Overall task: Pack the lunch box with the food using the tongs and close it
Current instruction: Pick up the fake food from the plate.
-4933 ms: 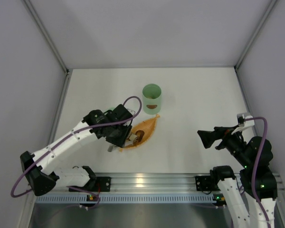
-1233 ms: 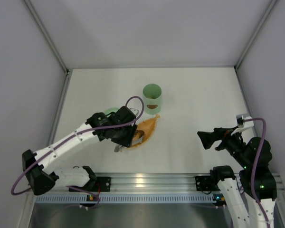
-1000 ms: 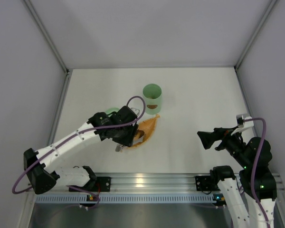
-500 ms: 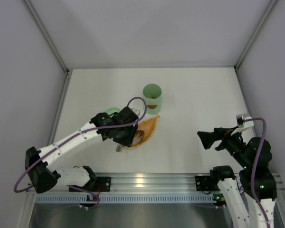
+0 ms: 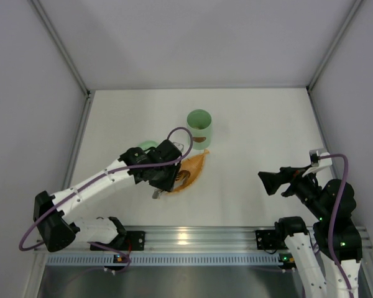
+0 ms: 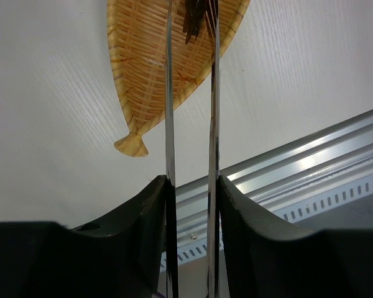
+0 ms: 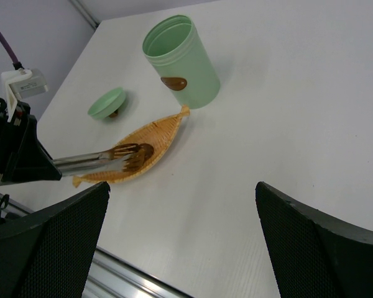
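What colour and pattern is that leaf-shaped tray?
The tray is orange-tan with a woven basket weave; the left wrist view shows it best.

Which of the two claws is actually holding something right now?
The left claw: it grips the tongs, whose tips reach over the orange tray. The right claw hangs open and empty.

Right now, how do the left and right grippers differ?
The left gripper is shut on the tongs; the right gripper is open and holds nothing. The left gripper reaches over the orange tray, with the tong tips at a dark food piece; the right gripper hangs off to the side, apart from the tray. Both have black fingers.
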Robot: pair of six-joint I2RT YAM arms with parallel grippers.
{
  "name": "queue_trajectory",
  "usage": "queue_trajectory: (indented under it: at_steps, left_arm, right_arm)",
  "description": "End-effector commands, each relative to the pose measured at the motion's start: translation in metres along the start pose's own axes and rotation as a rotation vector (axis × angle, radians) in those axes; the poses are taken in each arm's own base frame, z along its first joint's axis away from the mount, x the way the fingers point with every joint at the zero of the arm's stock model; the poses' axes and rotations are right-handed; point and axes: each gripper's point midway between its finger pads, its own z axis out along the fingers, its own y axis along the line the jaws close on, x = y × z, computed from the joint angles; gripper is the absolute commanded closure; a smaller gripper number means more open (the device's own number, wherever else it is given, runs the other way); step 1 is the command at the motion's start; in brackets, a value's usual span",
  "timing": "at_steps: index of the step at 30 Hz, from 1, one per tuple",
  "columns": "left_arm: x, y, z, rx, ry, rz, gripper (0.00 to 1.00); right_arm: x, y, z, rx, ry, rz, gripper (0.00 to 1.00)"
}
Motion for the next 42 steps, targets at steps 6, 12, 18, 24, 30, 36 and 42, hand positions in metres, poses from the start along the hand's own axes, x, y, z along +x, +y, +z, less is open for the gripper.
queue_trajectory:
  at_steps: [6, 12, 18, 24, 30, 36, 42]
  left_arm:
    - [-0.005, -0.007, 0.004, 0.025, -0.014, 0.001, 0.61]
    - [-0.008, -0.006, -0.001, 0.022, -0.027, 0.003, 0.66]
    - [-0.021, -0.006, -0.018, 0.018, -0.077, 0.000, 0.69]
    - [-0.039, -0.006, -0.042, 0.016, -0.145, -0.002, 0.71]
    - [-0.067, -0.010, -0.073, 0.023, -0.243, -0.016, 0.71]
    - [-0.120, -0.025, -0.110, 0.054, -0.409, -0.054, 0.69]
    - [-0.175, -0.033, -0.123, 0.007, -0.521, -0.070, 0.67]
  right_arm:
    - [0.002, -0.001, -0.003, 0.003, 0.005, -0.012, 0.01]
    - [0.003, -0.001, -0.002, 0.005, 0.007, -0.010, 0.00]
    - [0.002, 0.000, -0.003, 0.002, 0.005, -0.010, 0.01]
    - [0.002, 0.000, -0.003, 0.002, 0.003, -0.009, 0.01]
    - [-0.001, 0.001, -0.002, -0.002, 0.000, -0.011, 0.01]
    - [-0.001, 0.002, 0.000, -0.006, 0.007, -0.009, 0.01]
    - [-0.004, 0.003, -0.001, -0.008, 0.006, -0.013, 0.00]
